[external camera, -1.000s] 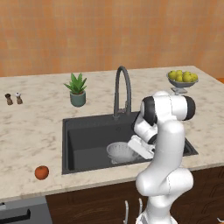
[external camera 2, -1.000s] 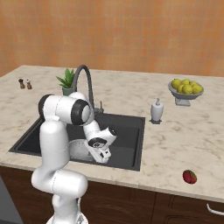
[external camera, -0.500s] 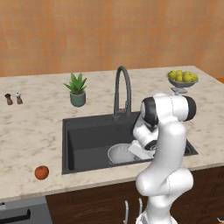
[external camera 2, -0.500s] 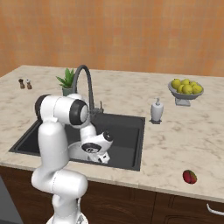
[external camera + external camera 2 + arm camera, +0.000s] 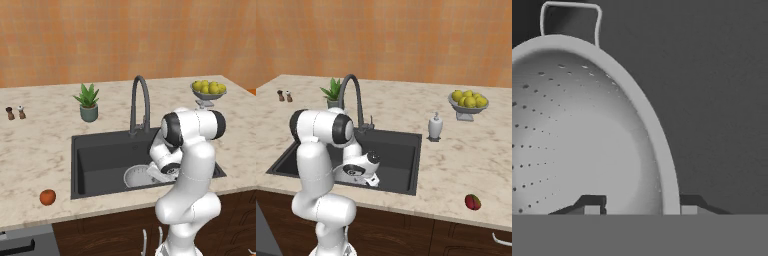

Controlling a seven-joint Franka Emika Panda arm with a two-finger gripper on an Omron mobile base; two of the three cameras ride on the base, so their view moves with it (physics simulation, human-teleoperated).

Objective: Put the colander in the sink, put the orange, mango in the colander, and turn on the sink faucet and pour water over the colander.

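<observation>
Down in the sink (image 5: 100, 155), the gripper (image 5: 637, 206) stands astride the colander's (image 5: 577, 135) near rim: one dark fingertip (image 5: 592, 204) rises inside the bowl, the other (image 5: 691, 204) outside it over the dark basin floor, and the rim wall runs up between them. The jaws are parted, with a visible gap only on the inner side of the rim, so they straddle the metal without pinching it; whether the outer tip grazes the wall cannot be told. The colander sits upright on the sink bottom, its perforated inside bare and one wire handle (image 5: 571, 20) at its far side.

From the left base view the colander (image 5: 137, 176) lies toward the front middle of the basin, the white hand bent down just over its right edge. On the counter (image 5: 35, 150) in front left of the sink, near the front edge, rests the orange (image 5: 47, 197), well apart from the basin. The right base view shows a red-and-green fruit (image 5: 472, 202) on the counter far to the right of the sink, also near the front edge.

Behind the basin rises the sink faucet (image 5: 140, 102), its arched spout curving forward. A soap dispenser (image 5: 435, 126) stands just beside the sink's back right corner. Farther back are a potted plant (image 5: 88, 102), a pair of small shakers (image 5: 15, 112) at far left, and a footed bowl of yellow-green fruits (image 5: 208, 91) at far right.
</observation>
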